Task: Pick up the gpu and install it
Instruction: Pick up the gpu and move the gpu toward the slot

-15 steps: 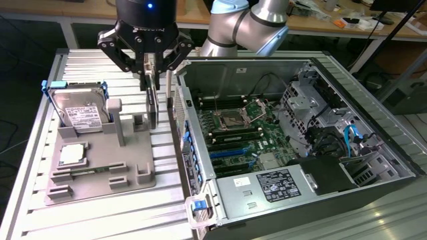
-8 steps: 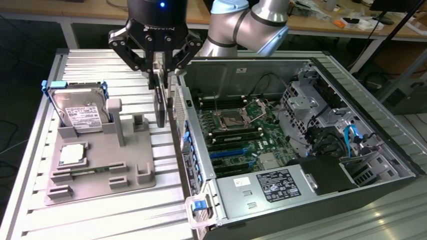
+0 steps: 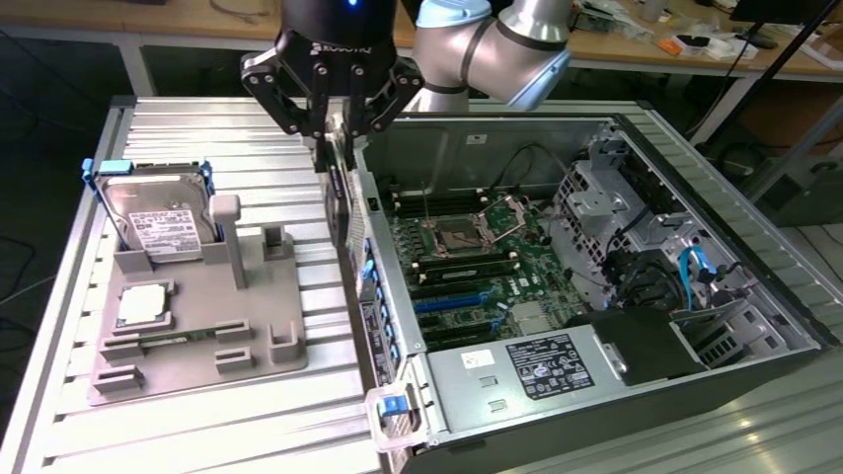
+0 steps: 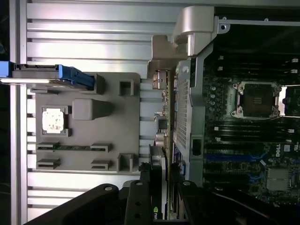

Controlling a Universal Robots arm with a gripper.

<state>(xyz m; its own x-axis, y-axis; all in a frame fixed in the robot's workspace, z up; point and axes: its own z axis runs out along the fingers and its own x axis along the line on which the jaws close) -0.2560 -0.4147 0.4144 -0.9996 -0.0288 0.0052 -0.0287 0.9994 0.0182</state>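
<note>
Gripper [image 3: 335, 136] grips the gpu [image 3: 343, 202] tight. The card hangs edge-on beneath it, long axis level, right above the rear wall of the open computer case [image 3: 395, 326]. The motherboard [image 3: 481, 259] lies toward the exterior view's right. The hard drive [image 3: 152, 222] and CPU chip [image 3: 142, 304] sit on the grey fixture [image 3: 197, 351], well apart.

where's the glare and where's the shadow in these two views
Wrist view: the small square silver CPU chip is washed out white, while the black gripper clamping the thin black gpu card sits in shadow; exterior view: the ribbed silver metal table glares.
</note>
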